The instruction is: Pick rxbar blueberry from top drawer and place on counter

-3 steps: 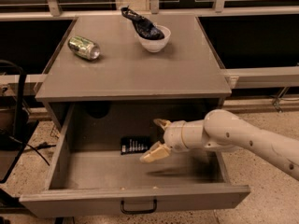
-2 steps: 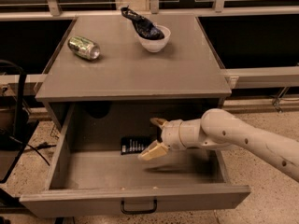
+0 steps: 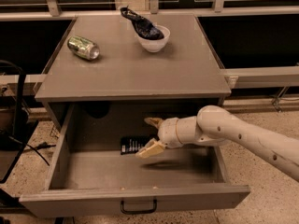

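The top drawer point(image 3: 135, 199) is pulled open below the counter point(image 3: 135, 73). The rxbar blueberry point(image 3: 131, 145), a dark flat bar with white lettering, lies on the drawer floor toward the back middle. My gripper point(image 3: 149, 135) reaches into the drawer from the right. It is open, with one cream finger behind the bar and the other in front of its right end. The bar's right end is hidden behind the near finger. I cannot tell if the fingers touch the bar.
On the counter a green can point(image 3: 84, 47) lies on its side at the left, and a white bowl point(image 3: 154, 38) holding a dark crumpled bag stands at the back middle. The drawer's black handle point(image 3: 138, 206) faces front. Cables and a dark frame stand at the left.
My gripper has moved a little to the left, closer around the bar's right end. The bar has not moved.
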Action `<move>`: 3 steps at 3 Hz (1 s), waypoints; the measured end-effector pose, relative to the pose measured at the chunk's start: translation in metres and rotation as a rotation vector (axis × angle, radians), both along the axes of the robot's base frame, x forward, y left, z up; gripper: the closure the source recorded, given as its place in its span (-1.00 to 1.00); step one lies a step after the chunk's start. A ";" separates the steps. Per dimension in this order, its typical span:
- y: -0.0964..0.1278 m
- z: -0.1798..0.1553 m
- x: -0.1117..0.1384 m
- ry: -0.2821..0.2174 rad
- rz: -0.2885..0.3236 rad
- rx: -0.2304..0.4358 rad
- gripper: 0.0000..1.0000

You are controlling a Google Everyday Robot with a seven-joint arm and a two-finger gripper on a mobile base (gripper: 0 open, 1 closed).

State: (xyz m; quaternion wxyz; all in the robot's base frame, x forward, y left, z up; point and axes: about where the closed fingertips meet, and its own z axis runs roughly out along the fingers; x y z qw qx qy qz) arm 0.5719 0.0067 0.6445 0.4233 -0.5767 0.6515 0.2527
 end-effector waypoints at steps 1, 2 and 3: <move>0.004 -0.003 0.000 -0.004 0.032 -0.006 -0.46; 0.008 -0.007 0.000 -0.001 0.054 -0.014 -0.44; 0.011 -0.014 0.000 0.006 0.067 -0.032 -0.38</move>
